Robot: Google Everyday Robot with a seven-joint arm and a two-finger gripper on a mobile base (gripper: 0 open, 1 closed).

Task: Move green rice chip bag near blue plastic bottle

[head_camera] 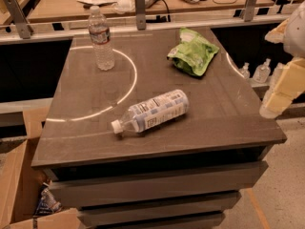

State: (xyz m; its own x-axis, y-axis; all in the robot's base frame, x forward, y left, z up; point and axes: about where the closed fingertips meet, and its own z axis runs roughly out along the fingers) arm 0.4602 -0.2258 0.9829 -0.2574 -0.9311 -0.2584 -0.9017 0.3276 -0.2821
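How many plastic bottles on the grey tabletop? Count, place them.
2: slim clear water bottle upright back-left; fat blue-labelled plastic bottle lying front-centre. None hidden. Gripper hovers beyond the tabletop's right edge.

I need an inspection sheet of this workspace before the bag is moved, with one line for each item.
Surface: grey table top, marked with a white arc.
Job's things: green rice chip bag lies at the back right. The blue plastic bottle lies on its side near the front middle, cap toward the front left. The two are apart.
Clutter: clear water bottle stands upright at the back left.
Grippers: gripper hangs beside the table's right edge, away from both things.
Cables: black cable on the desk behind.
Surroundings: cardboard box on the floor at left; small bottles beyond the table at right.
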